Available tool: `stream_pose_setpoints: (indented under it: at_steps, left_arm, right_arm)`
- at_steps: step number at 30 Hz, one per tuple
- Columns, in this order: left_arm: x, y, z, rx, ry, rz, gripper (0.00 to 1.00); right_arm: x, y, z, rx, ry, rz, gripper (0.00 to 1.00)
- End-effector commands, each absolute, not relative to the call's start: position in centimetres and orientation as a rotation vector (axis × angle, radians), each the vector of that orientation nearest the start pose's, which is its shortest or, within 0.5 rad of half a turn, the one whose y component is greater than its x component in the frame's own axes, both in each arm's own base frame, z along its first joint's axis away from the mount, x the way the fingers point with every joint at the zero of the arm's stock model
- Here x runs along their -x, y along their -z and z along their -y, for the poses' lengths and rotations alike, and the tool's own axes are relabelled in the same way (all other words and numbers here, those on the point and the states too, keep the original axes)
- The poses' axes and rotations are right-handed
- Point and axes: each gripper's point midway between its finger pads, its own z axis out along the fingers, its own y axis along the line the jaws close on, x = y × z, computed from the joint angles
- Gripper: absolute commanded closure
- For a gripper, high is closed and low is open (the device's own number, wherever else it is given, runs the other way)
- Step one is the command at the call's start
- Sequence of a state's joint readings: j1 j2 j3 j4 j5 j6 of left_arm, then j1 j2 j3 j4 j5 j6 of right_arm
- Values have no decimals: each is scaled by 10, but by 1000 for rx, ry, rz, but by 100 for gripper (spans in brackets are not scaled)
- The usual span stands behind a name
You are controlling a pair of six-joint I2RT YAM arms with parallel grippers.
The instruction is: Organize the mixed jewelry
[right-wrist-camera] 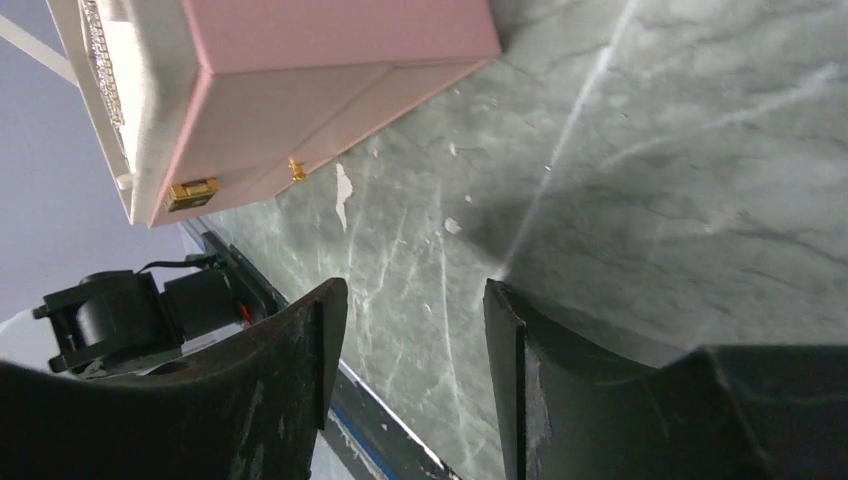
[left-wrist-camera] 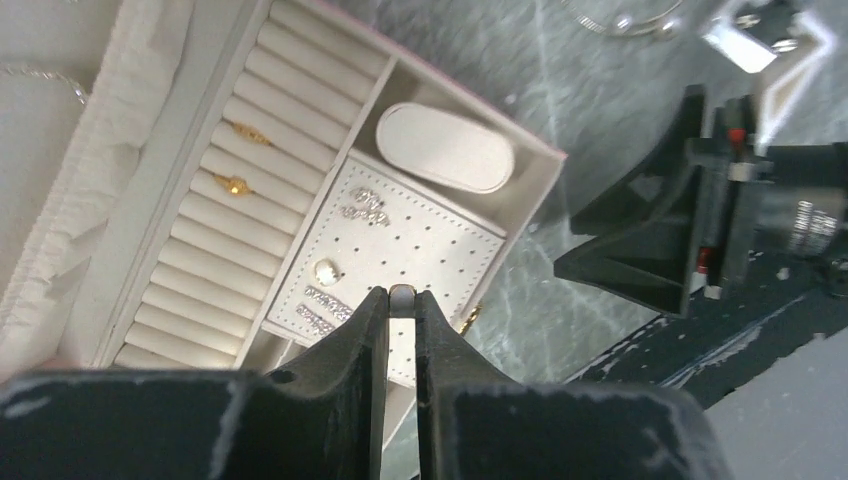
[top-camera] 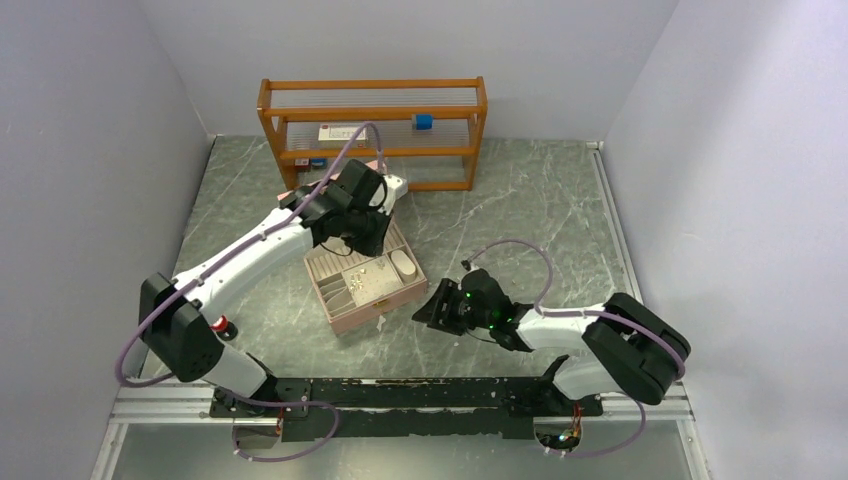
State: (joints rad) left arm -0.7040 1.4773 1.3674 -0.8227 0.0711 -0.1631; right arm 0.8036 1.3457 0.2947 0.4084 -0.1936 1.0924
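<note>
The mixed jewelry lies in an open pink jewelry box. Two gold rings sit in its ring rolls. Sparkly silver pieces and a pearl rest on the perforated panel. A gold piece pokes out at the box's edge. My left gripper hovers over that panel, shut on a small pearl-like white piece. My right gripper is low over the table by the box's front right corner, open with nothing between its fingers.
A white oval cushion fills the box's corner compartment. A silver bangle lies on the marble past the box. A wooden rack with a blue block stands at the back. A red-capped black cylinder sits by the left arm's base.
</note>
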Motion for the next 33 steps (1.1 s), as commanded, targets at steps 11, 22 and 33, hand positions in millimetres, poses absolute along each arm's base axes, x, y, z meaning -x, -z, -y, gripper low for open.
stream_pose_setpoints:
  at_steps: [11,22,33]
  left_arm:
    - [-278,-130,230,-788,122,-2636,84]
    - [-275,-118,229,-807,106,-2678,85]
    - [-278,-109,228,-790,81,-2694,85]
  right_arm:
    - [-191,-30,-275,-237,-1034,-2341,44]
    - [-188,-23,-275,-247,-1049,-2342,44]
    - [-188,-22,-274,-252,-1054,-2337,44]
